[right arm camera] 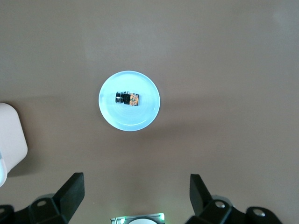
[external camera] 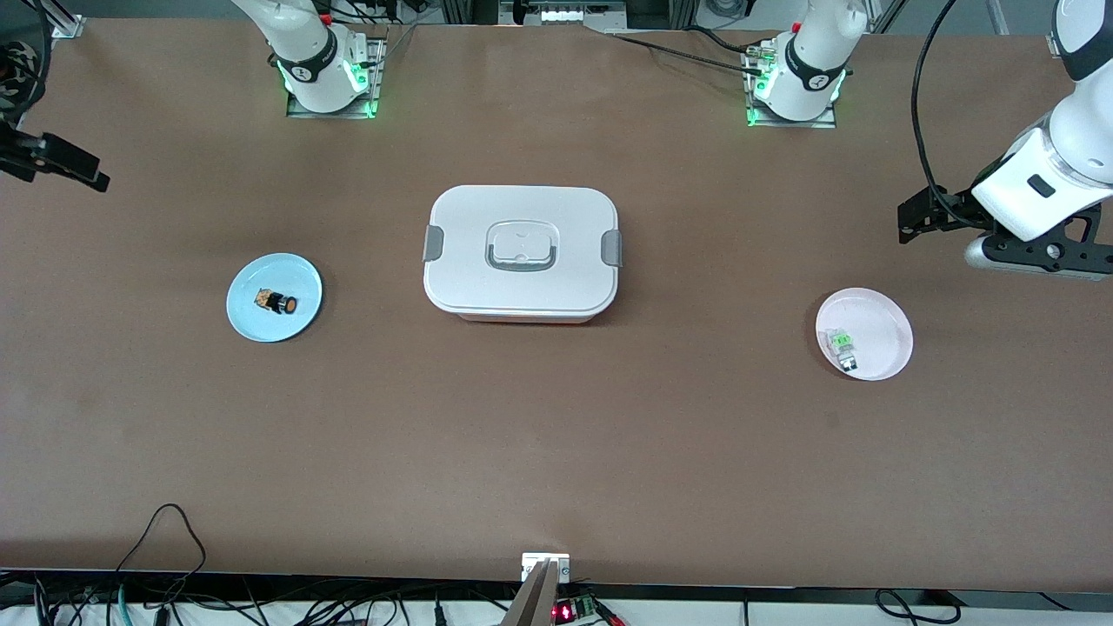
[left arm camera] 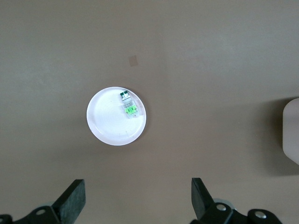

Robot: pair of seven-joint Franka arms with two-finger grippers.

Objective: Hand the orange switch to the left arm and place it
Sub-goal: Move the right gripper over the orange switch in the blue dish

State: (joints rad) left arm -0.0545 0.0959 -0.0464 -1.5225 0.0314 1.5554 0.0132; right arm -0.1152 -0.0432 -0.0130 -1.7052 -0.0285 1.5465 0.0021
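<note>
The orange switch (external camera: 277,303) is found lying on its side on a blue plate (external camera: 248,317) toward the right arm's end of the table. The white box (external camera: 520,252) is seen shut at mid-table, well apart from both plates. A small clear-and-green switch (external camera: 843,347) is noted on a pink plate (external camera: 887,335) toward the left arm's end. The right gripper (right arm camera: 135,193) is held high, released and empty; the left gripper (left arm camera: 138,198) likewise. In the front view the right gripper is only partly visible at the frame's edge.
</note>
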